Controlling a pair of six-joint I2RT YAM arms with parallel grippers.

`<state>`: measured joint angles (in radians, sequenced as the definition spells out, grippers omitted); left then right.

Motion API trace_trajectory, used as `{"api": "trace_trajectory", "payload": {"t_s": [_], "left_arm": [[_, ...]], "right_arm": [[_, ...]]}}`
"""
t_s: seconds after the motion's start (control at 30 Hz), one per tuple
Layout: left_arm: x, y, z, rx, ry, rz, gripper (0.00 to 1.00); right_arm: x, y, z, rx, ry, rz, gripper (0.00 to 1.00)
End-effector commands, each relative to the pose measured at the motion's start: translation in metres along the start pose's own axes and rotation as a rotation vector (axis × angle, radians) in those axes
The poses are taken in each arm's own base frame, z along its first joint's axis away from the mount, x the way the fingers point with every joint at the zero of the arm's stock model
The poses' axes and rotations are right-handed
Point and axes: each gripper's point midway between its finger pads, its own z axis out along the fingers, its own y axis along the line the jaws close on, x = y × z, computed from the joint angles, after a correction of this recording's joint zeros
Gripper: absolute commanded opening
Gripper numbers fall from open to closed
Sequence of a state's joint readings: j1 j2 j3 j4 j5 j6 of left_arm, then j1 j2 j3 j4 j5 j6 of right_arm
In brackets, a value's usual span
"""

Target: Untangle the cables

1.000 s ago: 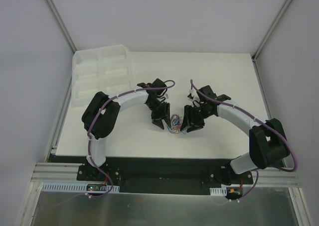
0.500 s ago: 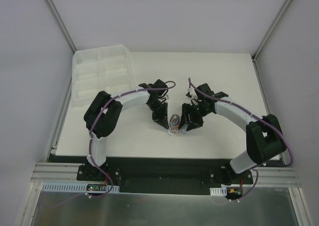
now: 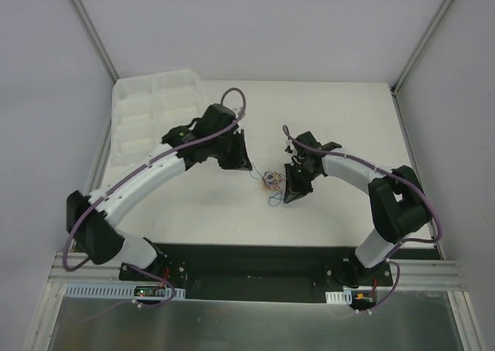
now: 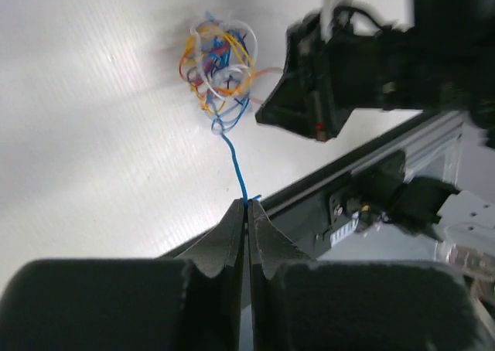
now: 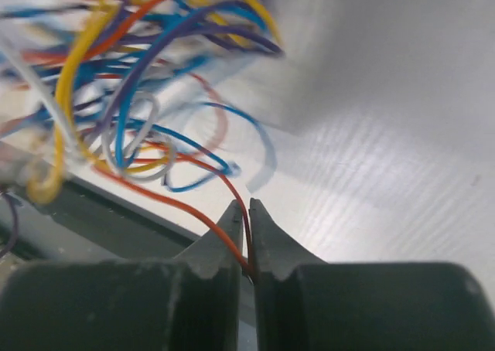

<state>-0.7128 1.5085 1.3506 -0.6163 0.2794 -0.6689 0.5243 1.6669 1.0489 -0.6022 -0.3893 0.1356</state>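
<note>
Both jaws pinched on strands of the cables (image 3: 271,180), mid-table.
I have bare table (image 3: 348,111) all round, tray (image 3: 155,107) far left. The bundle is light and floppy. My left gripper (image 4: 247,205) clamps a blue wire (image 4: 235,165), my right gripper (image 5: 248,209) a red wire (image 5: 178,206); loose ends look like the best holds.

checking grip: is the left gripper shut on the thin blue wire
Shut: the left gripper pinches the thin blue wire at its end.
</note>
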Motion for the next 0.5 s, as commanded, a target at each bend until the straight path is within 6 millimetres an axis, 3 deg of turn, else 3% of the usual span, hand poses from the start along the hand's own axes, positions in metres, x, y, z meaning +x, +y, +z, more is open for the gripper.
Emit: {"api": "trace_trajectory", "payload": {"t_s": [0.0,0.07,0.17,0.3,0.4,0.47], "left_arm": [[-0.051,-0.005,-0.088,-0.071,-0.387,0.083,0.0],[-0.07,-0.015,-0.129,-0.074,-0.521,0.161,0.0],[-0.104,-0.046,-0.218,-0.051,-0.78,0.292,0.0],[-0.133,-0.091,-0.309,0.004,-1.03,0.467,0.0],[-0.146,-0.125,-0.354,0.079,-1.139,0.525,0.0],[-0.152,-0.146,-0.372,0.139,-1.18,0.551,0.0]], "right_arm": [[0.004,-0.029,-0.01,0.11,-0.095,0.008,0.08],[0.01,-0.041,-0.013,0.134,-0.12,0.025,0.07],[0.018,-0.055,-0.017,0.155,-0.138,0.034,0.08],[0.023,-0.064,-0.024,0.174,-0.164,0.024,0.06],[0.023,-0.068,-0.03,0.195,-0.195,0.022,0.06],[0.022,-0.071,-0.033,0.207,-0.213,0.029,0.09]]}}
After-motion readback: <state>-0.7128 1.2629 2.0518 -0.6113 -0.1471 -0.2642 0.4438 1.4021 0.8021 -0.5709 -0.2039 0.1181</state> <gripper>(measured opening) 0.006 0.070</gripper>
